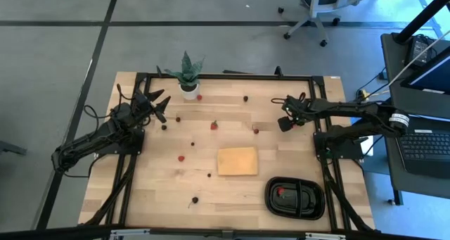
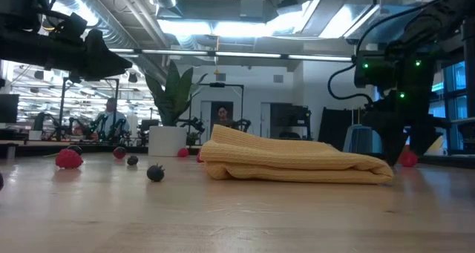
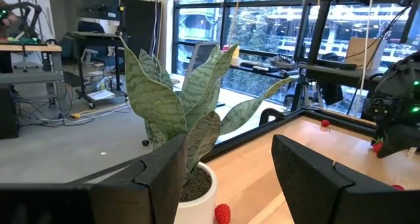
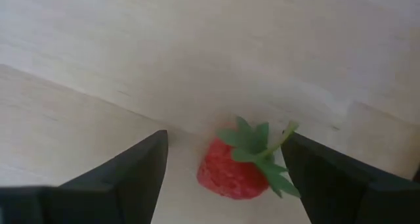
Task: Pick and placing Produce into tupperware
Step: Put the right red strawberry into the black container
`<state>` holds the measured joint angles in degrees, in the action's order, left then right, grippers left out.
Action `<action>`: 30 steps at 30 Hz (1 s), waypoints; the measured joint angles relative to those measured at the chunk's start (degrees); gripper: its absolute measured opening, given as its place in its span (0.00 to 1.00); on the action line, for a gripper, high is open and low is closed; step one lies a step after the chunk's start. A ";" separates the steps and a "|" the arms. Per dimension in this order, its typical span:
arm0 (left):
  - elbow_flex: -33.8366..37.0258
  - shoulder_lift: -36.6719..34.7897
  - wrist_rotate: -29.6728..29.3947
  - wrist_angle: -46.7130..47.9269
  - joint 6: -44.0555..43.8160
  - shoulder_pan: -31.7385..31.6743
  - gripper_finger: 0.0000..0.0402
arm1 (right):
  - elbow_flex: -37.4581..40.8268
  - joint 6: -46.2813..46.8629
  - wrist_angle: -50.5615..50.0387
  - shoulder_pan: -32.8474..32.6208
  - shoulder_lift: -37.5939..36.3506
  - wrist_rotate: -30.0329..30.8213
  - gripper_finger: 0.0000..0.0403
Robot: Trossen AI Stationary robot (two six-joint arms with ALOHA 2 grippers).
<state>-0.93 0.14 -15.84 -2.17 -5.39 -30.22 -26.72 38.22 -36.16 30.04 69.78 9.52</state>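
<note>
Berries (image 1: 181,158) lie scattered over the wooden bench (image 1: 155,191), red and dark ones, mostly across its left and middle parts. Near the far left corner the left hand (image 1: 159,106) hangs above the bench beside a potted plant (image 1: 188,76), its fingers apart and holding nothing. A tan pad (image 1: 237,160) lies near the middle. Toward the far right, the right hand (image 1: 287,115) is spread wide over a strawberry (image 4: 231,172) with a green top, fingers either side, not touching. The black tray (image 1: 295,198) sits at the near right corner with one red berry (image 1: 280,192) in its left compartment.
</note>
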 joint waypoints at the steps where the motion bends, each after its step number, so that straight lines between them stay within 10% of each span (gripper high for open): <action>1: 0.00 0.02 0.00 0.00 0.00 -0.02 0.54 | 0.00 -0.60 0.01 0.22 0.00 -0.02 0.74; 19: 0.00 0.02 0.00 -0.02 0.00 0.00 0.54 | -0.11 -1.24 -1.78 1.34 -0.02 0.07 0.35; 30: 0.00 0.00 0.00 -0.01 0.00 -0.02 0.54 | -0.13 -2.73 -1.97 1.34 -0.04 0.08 0.36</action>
<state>-0.93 0.14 -15.84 -2.19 -5.39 -30.24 -26.85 35.49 -38.13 31.38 69.73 9.60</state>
